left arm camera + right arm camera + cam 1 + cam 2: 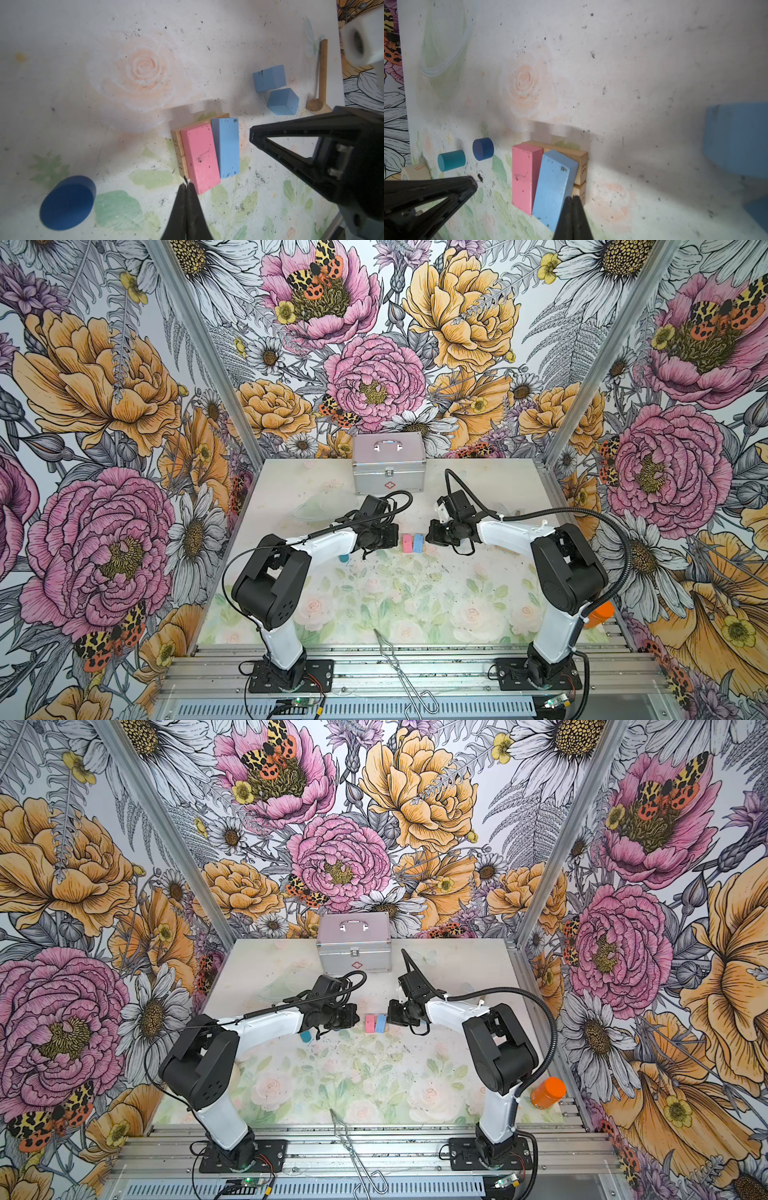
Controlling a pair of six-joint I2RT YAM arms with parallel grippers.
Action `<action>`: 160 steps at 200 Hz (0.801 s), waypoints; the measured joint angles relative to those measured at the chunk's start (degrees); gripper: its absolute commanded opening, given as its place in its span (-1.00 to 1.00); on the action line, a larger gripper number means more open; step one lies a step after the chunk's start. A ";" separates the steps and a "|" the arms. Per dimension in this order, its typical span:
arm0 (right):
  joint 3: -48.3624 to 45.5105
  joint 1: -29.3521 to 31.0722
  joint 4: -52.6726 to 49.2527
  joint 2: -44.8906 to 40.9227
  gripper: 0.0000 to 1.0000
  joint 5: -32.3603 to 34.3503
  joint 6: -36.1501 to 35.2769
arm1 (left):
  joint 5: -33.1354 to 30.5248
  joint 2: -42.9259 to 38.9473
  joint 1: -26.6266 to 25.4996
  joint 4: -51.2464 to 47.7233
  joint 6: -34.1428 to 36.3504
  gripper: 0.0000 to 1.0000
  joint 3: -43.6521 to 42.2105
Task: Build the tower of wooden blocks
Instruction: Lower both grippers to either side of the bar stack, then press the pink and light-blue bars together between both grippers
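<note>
A pink slab point(200, 158) and a blue slab point(227, 147) lie side by side on two tan planks point(178, 145) mid-table, seen in both top views point(406, 543) point(380, 1023). The blue slab point(553, 187) sits slightly askew against the pink one point(524, 176). My left gripper point(186, 184) is shut and empty, its tips at the pink slab's corner. My right gripper point(572, 197) is shut and empty, its tips against the blue slab's end. A dark blue cylinder point(483, 148) and a teal cylinder point(451, 160) lie to the left. Two light blue cubes point(268, 80) point(282, 101) stand to the right.
A silver case point(388, 464) stands at the back centre. Clear plastic point(324, 506) lies behind the left arm. Metal tongs point(399, 672) lie at the front edge, and an orange-capped jar point(548, 1092) at the front right. A small wooden mallet point(322, 72) lies beyond the cubes.
</note>
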 measured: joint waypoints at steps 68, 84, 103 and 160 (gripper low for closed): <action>-0.17 0.00 0.61 0.50 -1.00 -0.02 0.04 | 0.66 2.03 -0.57 -0.02 0.00 -1.00 1.75; -0.17 0.00 0.72 0.81 -1.00 -0.24 0.22 | 0.81 2.03 -0.57 -0.02 0.00 -1.00 1.84; -0.17 0.00 1.05 1.14 -1.00 -0.44 0.48 | 0.83 2.08 -0.59 -0.02 0.00 -1.00 1.84; -0.17 0.00 1.27 1.55 -1.00 -0.44 0.66 | 0.83 2.49 -0.63 -0.02 0.00 -1.00 2.23</action>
